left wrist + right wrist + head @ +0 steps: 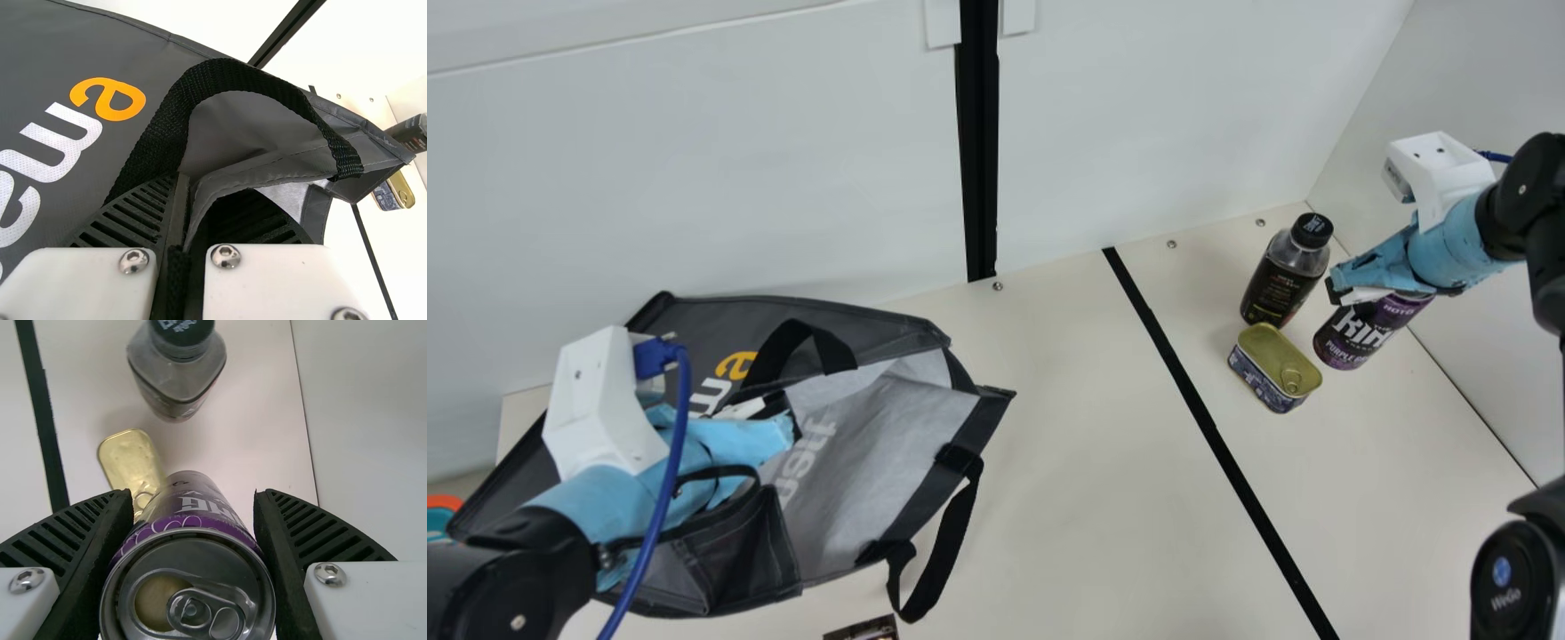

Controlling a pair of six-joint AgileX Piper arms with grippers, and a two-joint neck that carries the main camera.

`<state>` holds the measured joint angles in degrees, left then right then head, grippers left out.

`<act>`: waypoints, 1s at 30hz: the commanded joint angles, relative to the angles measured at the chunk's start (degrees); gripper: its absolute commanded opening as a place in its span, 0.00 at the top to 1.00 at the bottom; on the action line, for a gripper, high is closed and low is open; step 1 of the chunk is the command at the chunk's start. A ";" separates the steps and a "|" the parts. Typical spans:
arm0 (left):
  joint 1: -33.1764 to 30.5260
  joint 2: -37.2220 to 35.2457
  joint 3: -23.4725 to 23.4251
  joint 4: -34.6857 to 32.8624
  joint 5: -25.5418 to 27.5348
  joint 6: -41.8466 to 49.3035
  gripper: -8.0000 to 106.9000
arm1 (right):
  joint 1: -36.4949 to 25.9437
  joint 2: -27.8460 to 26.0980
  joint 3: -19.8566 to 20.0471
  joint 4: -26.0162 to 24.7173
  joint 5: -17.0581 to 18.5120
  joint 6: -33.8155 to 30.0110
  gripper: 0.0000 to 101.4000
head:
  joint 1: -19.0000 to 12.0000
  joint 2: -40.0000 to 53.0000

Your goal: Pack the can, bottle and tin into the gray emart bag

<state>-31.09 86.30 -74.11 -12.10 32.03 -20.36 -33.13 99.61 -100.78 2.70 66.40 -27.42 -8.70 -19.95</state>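
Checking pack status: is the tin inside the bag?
No, the tin sits on the table, outside the bag, near the bottle.

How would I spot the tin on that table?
Find the black stripe across the cream table; right of it, three groceries cluster. The tin is the low, gold-lidded one with rounded corners, shorter than the bottle and purple can beside it.

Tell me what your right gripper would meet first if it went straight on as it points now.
The right gripper already has the purple can between its fingers. Past that, the black-capped bottle seems next in line, with the gold-topped tin probably below that path; depth is hard to judge.
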 commanded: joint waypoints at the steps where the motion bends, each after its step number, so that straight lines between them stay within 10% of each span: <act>1: 0.00 0.00 0.00 0.00 0.00 0.00 0.84 | 0.23 -1.73 1.54 0.18 -0.16 -0.21 1.00 | -1.30 -0.05; 30: 0.00 0.00 0.00 0.00 0.00 0.00 0.84 | 12.45 -17.97 15.51 -1.05 -0.28 2.99 1.00 | -1.30 -0.05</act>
<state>-31.09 86.30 -74.11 -12.10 32.03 -20.36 -21.33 81.81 -85.45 1.88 66.10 -24.59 -8.61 -19.95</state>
